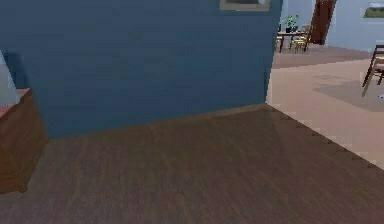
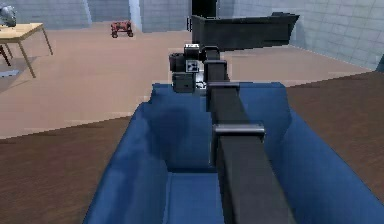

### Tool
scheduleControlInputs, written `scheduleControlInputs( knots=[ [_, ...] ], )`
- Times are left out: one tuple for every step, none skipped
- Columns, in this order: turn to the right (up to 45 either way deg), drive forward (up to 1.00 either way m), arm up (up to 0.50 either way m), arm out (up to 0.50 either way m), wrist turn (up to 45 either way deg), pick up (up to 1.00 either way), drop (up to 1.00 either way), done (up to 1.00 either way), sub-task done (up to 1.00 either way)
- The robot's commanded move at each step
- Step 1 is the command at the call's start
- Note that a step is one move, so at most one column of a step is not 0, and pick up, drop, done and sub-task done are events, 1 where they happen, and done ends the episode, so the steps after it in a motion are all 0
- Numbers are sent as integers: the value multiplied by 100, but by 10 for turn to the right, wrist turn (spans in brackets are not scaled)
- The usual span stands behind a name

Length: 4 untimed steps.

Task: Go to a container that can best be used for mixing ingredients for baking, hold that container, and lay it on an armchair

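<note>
Here's the arm (image 2: 240, 160) stretched right out above the blue armchair (image 2: 165, 140), with the tool (image 2: 184, 80) at its far end near the chair's outer edge. By my reading that puts us at the last stage, the laying-down. Whether the tool holds anything I cannot tell, and I cannot tell where the mixing container is either. What's left, I'd judge, is getting it onto that cushion. The count: one armchair, one arm, one tool, two white marker squares (image 2: 190, 60), one wooden counter (image 2: 25, 35), one small red thing (image 2: 122, 28) and one dark sofa (image 2: 250, 30). Ahead, one brown cabinet (image 1: 18, 140) and some chairs (image 1: 375, 65).
</note>
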Motion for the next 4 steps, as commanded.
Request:
scheduleControlInputs(
  knots=[
    [0, 0, 0, 0, 390, 0, 0, 0, 0],
    [0, 0, -30, 0, 0, 0, 0, 0, 0],
    [0, 0, -32, 0, 0, 0, 0, 0, 0],
    [0, 0, 0, 0, 0, 0, 100, 0, 0]
  ],
)
